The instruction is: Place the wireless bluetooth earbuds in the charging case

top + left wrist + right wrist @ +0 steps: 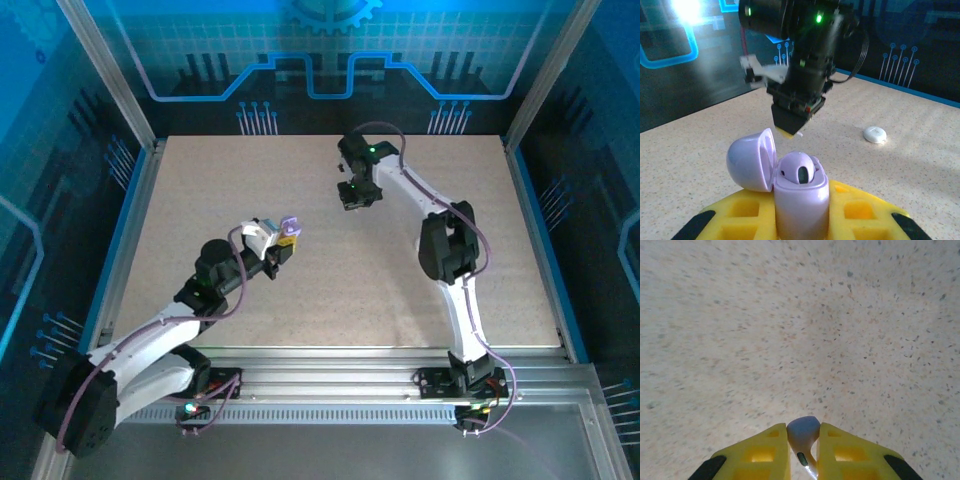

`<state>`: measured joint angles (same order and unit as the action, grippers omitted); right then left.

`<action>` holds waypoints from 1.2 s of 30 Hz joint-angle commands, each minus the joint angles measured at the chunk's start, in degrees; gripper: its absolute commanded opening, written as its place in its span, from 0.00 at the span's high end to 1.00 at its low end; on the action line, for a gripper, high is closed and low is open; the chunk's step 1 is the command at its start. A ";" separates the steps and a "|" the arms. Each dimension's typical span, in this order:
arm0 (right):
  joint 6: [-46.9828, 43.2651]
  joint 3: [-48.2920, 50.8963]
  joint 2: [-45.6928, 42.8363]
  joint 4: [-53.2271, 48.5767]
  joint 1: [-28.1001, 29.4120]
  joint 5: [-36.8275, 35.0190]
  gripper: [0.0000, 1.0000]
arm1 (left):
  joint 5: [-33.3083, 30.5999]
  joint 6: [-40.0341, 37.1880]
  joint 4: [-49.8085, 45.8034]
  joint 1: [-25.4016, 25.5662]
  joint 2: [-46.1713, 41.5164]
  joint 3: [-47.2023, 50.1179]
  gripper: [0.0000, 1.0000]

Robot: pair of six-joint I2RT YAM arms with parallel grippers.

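The lavender charging case stands upright between the yellow fingers of my left gripper, which is shut on it. Its lid is swung open to the left. One lavender earbud sits in the case's open top. My right gripper hangs behind and lower than the case, tips down. In the right wrist view, the right gripper is shut on the other earbud, above bare table. From above, the left gripper holds the case at mid-table, and the right gripper is further back to its right.
A small white round object lies on the speckled table beyond the case to the right. Blue-lit enclosure walls ring the table. The right arm's elbow rises over the right half.
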<state>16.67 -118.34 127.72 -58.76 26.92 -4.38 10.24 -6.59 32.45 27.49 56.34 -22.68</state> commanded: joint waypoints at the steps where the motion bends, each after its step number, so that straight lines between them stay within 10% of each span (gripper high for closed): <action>1: 2.43 3.89 -5.86 3.82 1.52 1.04 0.83 | -0.67 1.47 5.18 1.00 2.12 -0.76 0.84; 36: 25.09 43.49 -47.62 42.83 10.44 10.63 0.83 | -3.98 7.25 20.11 5.91 18.46 -8.09 0.84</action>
<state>38.26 -76.42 82.06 -21.34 36.25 5.48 6.85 0.10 49.39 32.86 74.28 -28.84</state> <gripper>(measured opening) 0.171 0.221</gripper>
